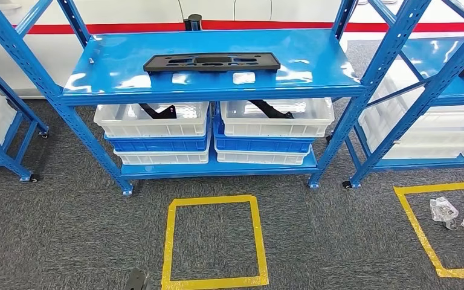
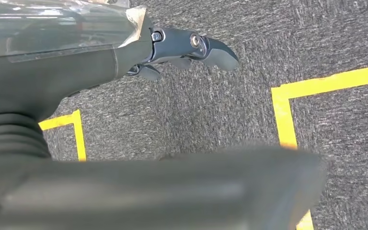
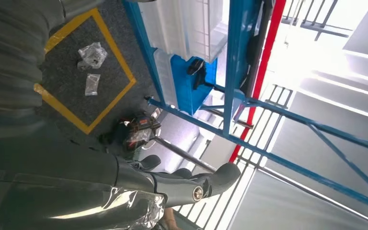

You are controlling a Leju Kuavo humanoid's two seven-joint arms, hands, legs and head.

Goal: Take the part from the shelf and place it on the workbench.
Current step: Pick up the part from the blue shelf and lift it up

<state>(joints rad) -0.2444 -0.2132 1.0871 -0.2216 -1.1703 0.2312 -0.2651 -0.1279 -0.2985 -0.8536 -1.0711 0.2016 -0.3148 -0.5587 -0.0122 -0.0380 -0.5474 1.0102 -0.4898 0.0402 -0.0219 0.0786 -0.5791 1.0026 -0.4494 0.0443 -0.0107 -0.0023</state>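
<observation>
The part [image 1: 211,61] — a long, flat black panel with cut-outs — lies across the top board of the blue shelf [image 1: 314,60], well ahead of both hands and above them. The left hand [image 2: 191,50] hangs over grey carpet with nothing in it, its dark fingers loosely extended. The right hand [image 3: 182,182] holds nothing either, fingers slightly apart, with the neighbouring rack off beyond it. The panel looks like rigid moulded plastic: probably light, stiff, not fragile, but wide and thin enough to tip if taken at one end. Best judgement — take it near the middle of its long edge, or with a hand toward each end. Below the top board, far from either hand, sit two stacks of crates. The upper white crates [image 1: 152,118] and [image 1: 278,116] each hold a black bracket-like piece; the blue crates [image 1: 157,144] beneath them cannot be seen into.
</observation>
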